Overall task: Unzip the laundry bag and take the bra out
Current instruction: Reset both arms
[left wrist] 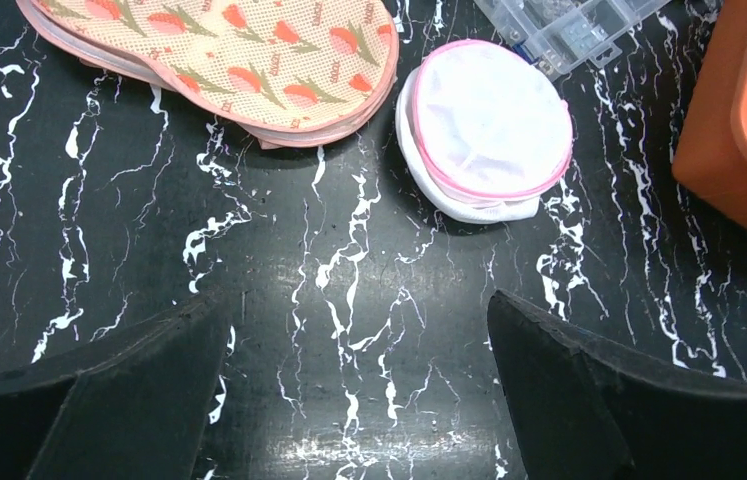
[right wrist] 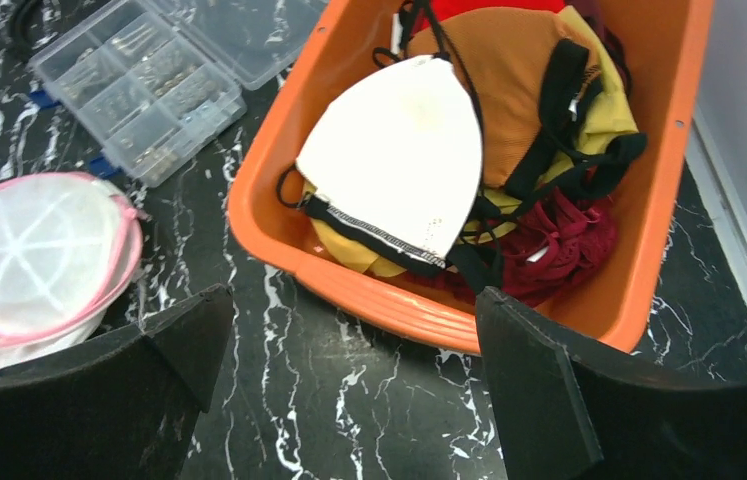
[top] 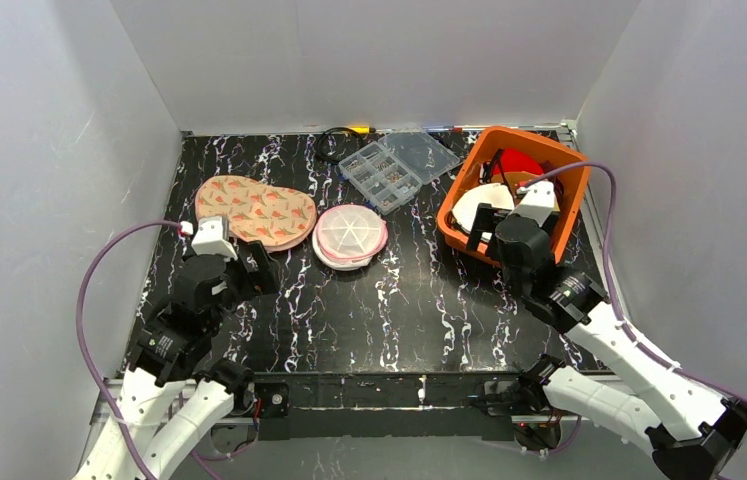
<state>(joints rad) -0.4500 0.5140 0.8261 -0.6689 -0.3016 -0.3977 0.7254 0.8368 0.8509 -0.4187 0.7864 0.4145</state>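
Observation:
The laundry bag (top: pixel 350 235) is a small round white mesh pod with a pink zip rim and spoke-like ribs. It lies zipped shut on the black marble table near the middle, and shows in the left wrist view (left wrist: pixel 489 130) and the right wrist view (right wrist: pixel 34 255). No bra shows through it. My left gripper (top: pixel 254 262) is open and empty, near and left of the bag (left wrist: pixel 359 350). My right gripper (top: pixel 484 235) is open and empty, over the table at the orange basket's near-left rim (right wrist: pixel 344 345).
An orange basket (top: pixel 464 190) at the right holds several bras and other garments (right wrist: pixel 419 150). A flat floral-print pad (top: pixel 254 210) lies left of the bag. A clear plastic compartment box (top: pixel 394 165) stands open at the back. A black cable (top: pixel 331 145) lies beside it.

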